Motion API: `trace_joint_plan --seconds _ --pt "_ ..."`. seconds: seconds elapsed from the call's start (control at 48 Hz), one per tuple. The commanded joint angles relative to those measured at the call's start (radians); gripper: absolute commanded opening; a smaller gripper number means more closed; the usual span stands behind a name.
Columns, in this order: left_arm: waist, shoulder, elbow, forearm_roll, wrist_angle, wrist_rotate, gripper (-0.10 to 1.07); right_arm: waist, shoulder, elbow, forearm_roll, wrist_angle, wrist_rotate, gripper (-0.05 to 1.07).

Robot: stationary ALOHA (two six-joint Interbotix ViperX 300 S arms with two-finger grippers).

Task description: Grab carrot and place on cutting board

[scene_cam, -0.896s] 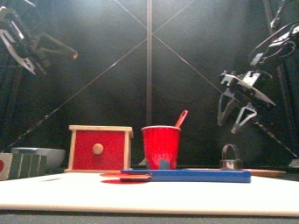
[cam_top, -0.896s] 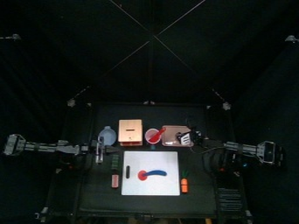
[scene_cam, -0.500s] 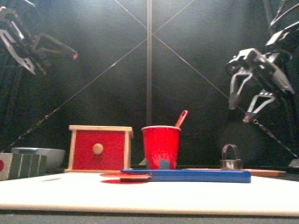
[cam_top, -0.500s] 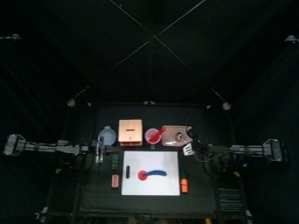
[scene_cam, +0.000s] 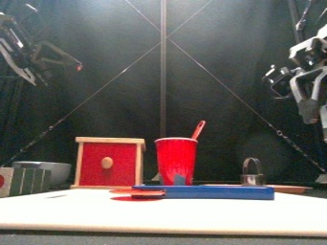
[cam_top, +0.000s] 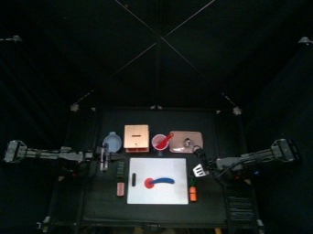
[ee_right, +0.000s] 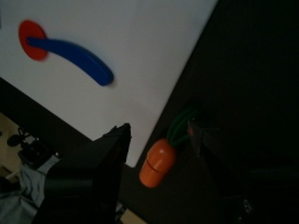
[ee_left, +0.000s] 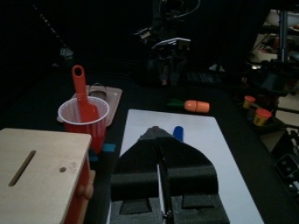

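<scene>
1. Top view: the left arm is held raised above the left side of the black surface (cam_top: 91, 196), its left pincer (cam_top: 102, 165) at the left edge of the white cutting board (cam_top: 162, 169). The right arm comes in from the right, and its right pincer (cam_top: 199, 171) hangs at the board's right edge. One carrot (cam_top: 195, 192) lies on the dark surface just beside that edge, off the board. One blue utensil with a red round end (cam_top: 152, 182) lies on the board. Behind the board stand one wooden box (cam_top: 137, 138), one red cup (cam_top: 160, 142) and one brownish tray (cam_top: 185, 141).

2. Front view: the left arm is raised high at the left and the right arm high at the right, both well above the things. One red-fronted wooden box (scene_cam: 109, 161) and one red cup (scene_cam: 178, 159) holding a red handle stand behind the blue utensil (scene_cam: 211, 191).

3. Left wrist view: the left pincer (ee_left: 159, 150) has its jaws pressed together, holding nothing, and points over the cutting board (ee_left: 216, 166). One carrot (ee_left: 194, 106) lies beyond the board's far edge.

4. Right wrist view: the right pincer (ee_right: 156, 144) is spread wide and empty, with the carrot (ee_right: 158, 164) well below it, only seen in the gap between its jaws. The carrot rests beside the cutting board (ee_right: 128, 52).

5. No writing is readable.
</scene>
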Motion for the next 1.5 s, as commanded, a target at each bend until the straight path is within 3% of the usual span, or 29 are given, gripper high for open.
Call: trace_joint_plan --seconds 0.0,0.146,0.333,0.667,1.104,1.354,1.479 --pt "0.002 0.005 -0.011 0.0 -0.008 -0.002 0.07 0.034 0.02 -0.017 0.043 -0.002 0.006 0.89" --pt "0.002 0.003 -0.008 0.0 -0.008 -0.002 0.17 0.104 0.08 -0.031 0.077 0.0 0.074 0.89" --pt "0.003 0.005 -0.006 0.0 -0.008 0.0 0.28 0.152 0.137 -0.043 0.029 0.02 0.186 0.89" --pt "0.003 0.005 -0.005 0.0 -0.003 -0.002 0.3 0.17 0.255 -0.06 -0.095 0.026 0.377 0.89" --pt "0.003 0.005 -0.003 0.0 -0.002 0.0 0.3 0.187 0.407 -0.12 -0.087 0.029 0.416 0.89" --pt "0.003 0.005 -0.002 0.0 -0.002 -0.002 0.3 0.189 0.417 -0.123 -0.089 0.035 0.414 0.86" --pt "0.003 0.005 0.0 0.0 -0.002 -0.002 0.3 0.187 0.417 -0.123 -0.091 0.055 0.414 0.78"
